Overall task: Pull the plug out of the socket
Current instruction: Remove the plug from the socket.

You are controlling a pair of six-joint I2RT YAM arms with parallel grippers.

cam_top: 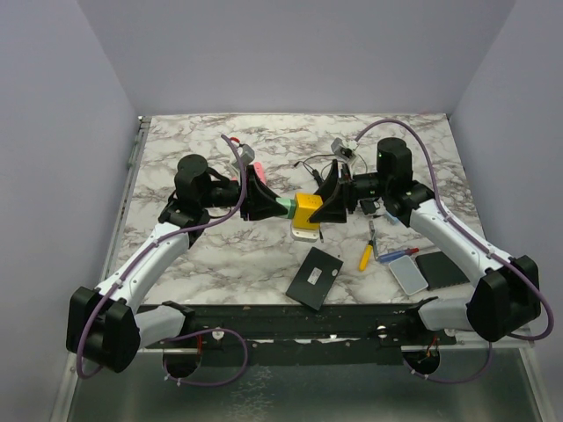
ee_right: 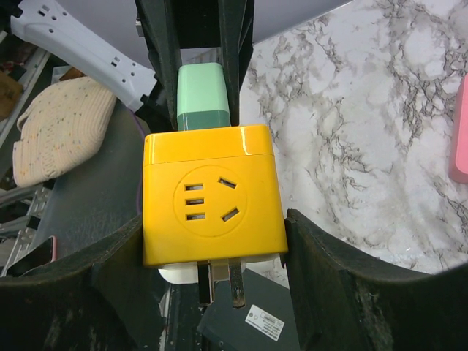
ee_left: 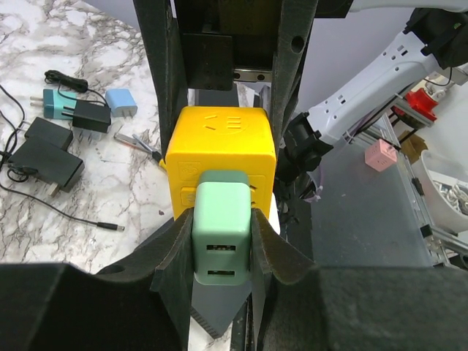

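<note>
Pulling must be done straight, plug (ee_left: 221, 212) held by the left gripper (ee_left: 221, 250) (socket (ee_right: 208, 191) held steady by the right gripper (ee_right: 214, 247)).

From above and behind we look down on the table (cam_top: 229, 255). Our wrist cameras face each other close up, both centred on the yellow socket (ee_left: 221, 139).

Robotics lab cell, going by what you have here: a marble-patterned table (cam_top: 202, 255) boxed in by plain grey partition walls (cam_top: 53, 114), with the left arm (cam_top: 149, 255) and right arm (cam_top: 449, 233) bolted to a black rail (cam_top: 290, 321) at its near edge. Loose chargers (ee_left: 55, 157) litter the top. A pink object shows off to one side.
</note>
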